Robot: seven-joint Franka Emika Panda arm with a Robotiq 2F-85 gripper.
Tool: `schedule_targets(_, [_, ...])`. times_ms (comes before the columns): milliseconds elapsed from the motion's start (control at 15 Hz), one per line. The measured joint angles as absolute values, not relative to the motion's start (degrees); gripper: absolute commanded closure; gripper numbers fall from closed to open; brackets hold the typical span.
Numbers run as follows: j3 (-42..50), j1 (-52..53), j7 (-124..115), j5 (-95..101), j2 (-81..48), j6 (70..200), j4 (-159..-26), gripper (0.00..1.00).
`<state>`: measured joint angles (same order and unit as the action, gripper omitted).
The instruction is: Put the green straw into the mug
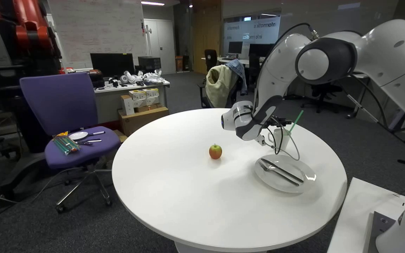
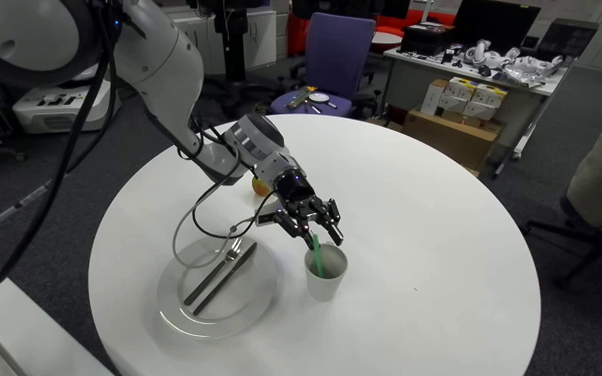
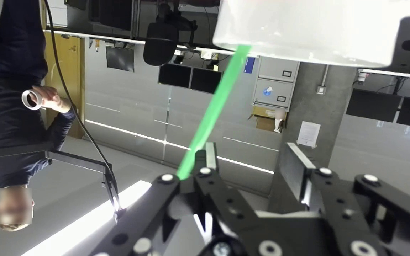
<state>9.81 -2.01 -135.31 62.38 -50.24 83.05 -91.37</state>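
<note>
Your gripper (image 3: 251, 153), jaws well apart, holds nothing; the green straw (image 2: 317, 257) leans in the mug (image 2: 323, 287), its upper end projecting. Withdraw slowly and straight, lest a jaw snag the green straw.

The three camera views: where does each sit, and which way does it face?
An exterior view: stands back from the round table, looking across it; whiteboard upper left, much of the arm showing.
An exterior view: above table level, looking down past the mug toward the purple chair; arm and open tool show.
Wrist view: on the arm, room upside down, facing the green straw and mug; tool shows.
Both exterior views share table, mug, plate and apple.
</note>
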Motion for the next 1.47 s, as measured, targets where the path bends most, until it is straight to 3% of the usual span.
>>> schedule_targets(133, [9.81, -1.98, -136.06, 62.74, -49.93, 83.05, -91.29, 0.02])
schedule_targets(200, [9.81, -1.95, -136.38, 62.79, -49.58, 83.05, -91.09, 0.00])
schedule_targets(933, [7.20, -2.79, -129.91, 40.22, -37.21, 83.44, -83.35, 0.00])
schedule_targets(1467, [7.84, 0.51, -138.00, 42.46, -28.63, 100.35, -87.60, 0.00])
